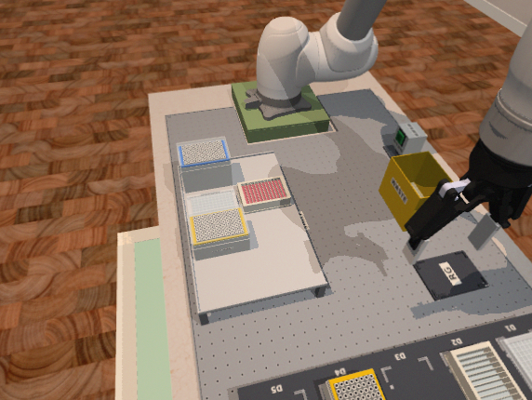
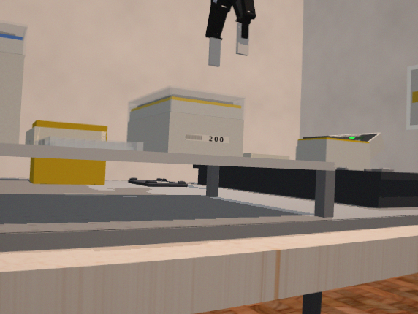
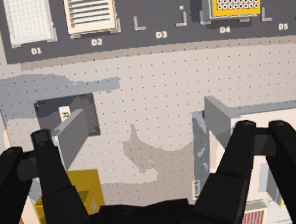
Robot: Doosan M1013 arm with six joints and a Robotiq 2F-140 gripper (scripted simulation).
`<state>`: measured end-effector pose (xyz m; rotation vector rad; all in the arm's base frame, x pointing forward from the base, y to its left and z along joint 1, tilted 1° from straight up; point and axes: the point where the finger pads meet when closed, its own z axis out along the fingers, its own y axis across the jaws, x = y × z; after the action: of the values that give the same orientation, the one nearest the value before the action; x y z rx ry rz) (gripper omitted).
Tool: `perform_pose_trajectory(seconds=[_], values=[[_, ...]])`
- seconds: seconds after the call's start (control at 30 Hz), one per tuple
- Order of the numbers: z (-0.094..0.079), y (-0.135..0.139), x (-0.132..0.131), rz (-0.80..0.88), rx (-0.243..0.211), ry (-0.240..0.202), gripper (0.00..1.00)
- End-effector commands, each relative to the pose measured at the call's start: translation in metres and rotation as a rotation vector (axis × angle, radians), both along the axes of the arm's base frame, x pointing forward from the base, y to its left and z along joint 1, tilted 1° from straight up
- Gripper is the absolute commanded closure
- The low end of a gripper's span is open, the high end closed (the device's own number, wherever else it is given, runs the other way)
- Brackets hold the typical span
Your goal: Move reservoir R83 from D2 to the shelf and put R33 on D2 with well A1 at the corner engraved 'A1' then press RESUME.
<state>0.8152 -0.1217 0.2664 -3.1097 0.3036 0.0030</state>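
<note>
End effector (image 1: pixel 448 237) hangs released above the table (image 1: pixel 353 298).
Its fingers spread wide and grasp nothing, between the yellow waste bin (image 1: pixel 404 186) and regrip nest RG (image 1: pixel 465 284).

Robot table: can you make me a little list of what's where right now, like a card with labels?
tool: open, holding nothing, hanging above the table between the yellow bin and RG
yellow bin: beside the tool
RG: bare black nest
shelf: two tip racks, a clear plate, a red plate
D1: white plate
D2: cream reservoir
D3: nothing in it
D4: yellow tip rack
</note>
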Motion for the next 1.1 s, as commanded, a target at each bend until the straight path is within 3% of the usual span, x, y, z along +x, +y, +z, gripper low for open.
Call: perform_pose_trajectory(seconds=[0.0, 0.43, 0.63, 1.0, 1.07], values=[[0.0, 0.012, 0.002, 0.001, 0.0, 0.0, 0.23], [0.001, 0.076, 0.014, 0.001, 0.0, 0.0, 0.23], [0.001, 0.08, 0.015, 0.001, 0.0, 0.0, 0.23], [0.001, 0.07, 0.069, 0.001, 0.0, 0.0, 0.23], [0.001, 0.07, 0.069, 0.001, 0.0, 0.0, 0.23]])
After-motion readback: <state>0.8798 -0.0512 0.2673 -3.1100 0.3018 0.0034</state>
